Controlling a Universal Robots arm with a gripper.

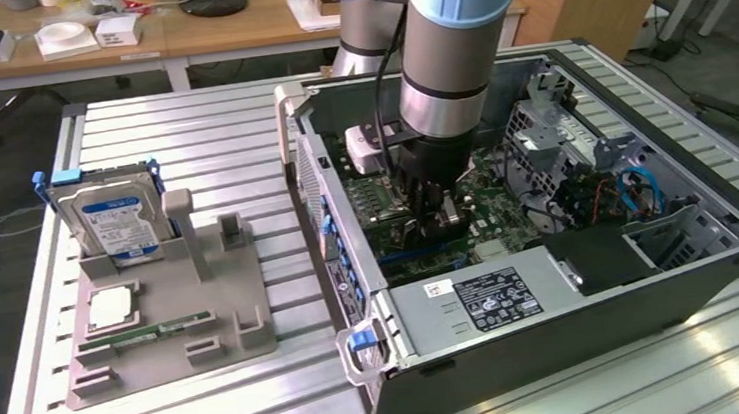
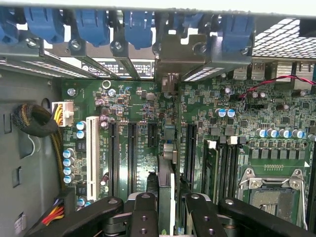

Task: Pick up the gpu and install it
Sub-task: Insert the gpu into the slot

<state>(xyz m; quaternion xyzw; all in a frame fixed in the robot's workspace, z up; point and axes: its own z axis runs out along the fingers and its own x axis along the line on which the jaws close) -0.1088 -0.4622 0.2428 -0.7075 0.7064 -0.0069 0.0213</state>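
Note:
In the wrist view the gpu (image 2: 167,148) appears edge-on, a thin green card standing upright over the motherboard (image 2: 138,103) among the black expansion slots. Its silver end bracket (image 2: 170,59) reaches the case's rear slot openings. My gripper (image 2: 170,210) is shut on the card's top edge, one black finger (image 2: 145,210) on each side. In the exterior view my gripper (image 1: 431,217) is lowered deep into the open computer case (image 1: 696,269), and the arm and fingers hide the card.
A grey fixture (image 1: 166,325) on the exterior view's left holds a blue-labelled hard drive (image 1: 110,220), a processor chip (image 1: 110,308) and a memory stick (image 1: 147,334). Inside the case are the power supply (image 1: 485,302), blue slot latches (image 2: 91,24), a cable bundle (image 2: 34,121) and the processor socket (image 2: 269,197).

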